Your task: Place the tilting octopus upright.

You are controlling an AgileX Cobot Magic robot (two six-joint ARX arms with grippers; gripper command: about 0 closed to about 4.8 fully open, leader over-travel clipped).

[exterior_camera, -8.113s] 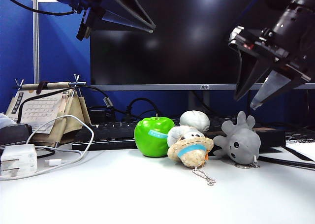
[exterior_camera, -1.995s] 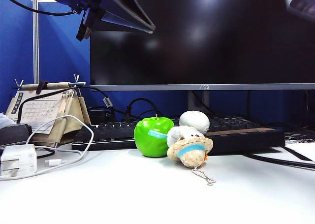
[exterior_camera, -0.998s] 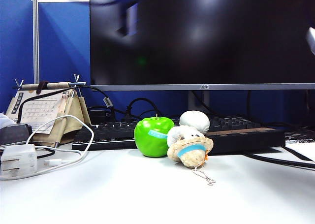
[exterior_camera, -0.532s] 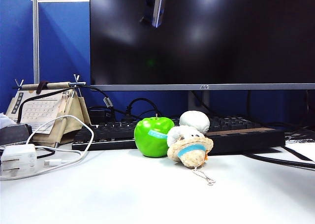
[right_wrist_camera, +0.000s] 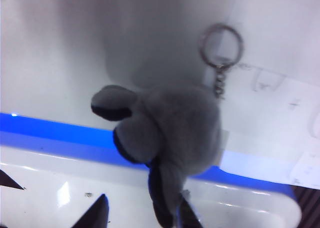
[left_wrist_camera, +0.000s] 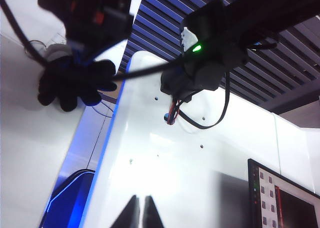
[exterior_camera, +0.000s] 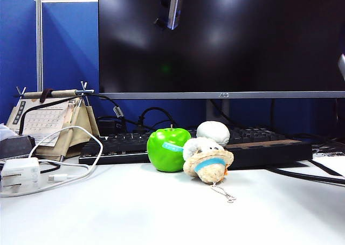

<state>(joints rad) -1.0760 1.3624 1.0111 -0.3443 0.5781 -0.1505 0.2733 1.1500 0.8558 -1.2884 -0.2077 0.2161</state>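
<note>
Exterior view: a smooth white desk [exterior_camera: 161, 212] carries a glossy green plastic apple [exterior_camera: 167, 149] with a pale blue band. Touching its side lies a fuzzy beige plush toy [exterior_camera: 208, 161] with a light blue band and a thin metal chain trailing toward the camera. Behind them sit a round white ball [exterior_camera: 213, 132], a black keyboard [exterior_camera: 259, 145] and a wide dark monitor [exterior_camera: 221, 40]. A white charger block [exterior_camera: 20, 175] with looping cable lies at the left, by a tan desk calendar [exterior_camera: 48, 121]. No octopus and no pincer can be made out here.

Left wrist view: the left pincer [left_wrist_camera: 140, 213] shows as two thin dark tips standing close together with nothing between them — closed on air, facing a white panel. Across the frame the small plush octopus [left_wrist_camera: 70, 85] rests on a white surface as a dark lumpy silhouette under the other arm.

Right wrist view: the right pincer [right_wrist_camera: 142, 210] is still open, closing on the soft grey octopus — around a stubby leg, its round body on a white surface with a blue edge, and its metal keyring [right_wrist_camera: 221, 46] lying flat.
</note>
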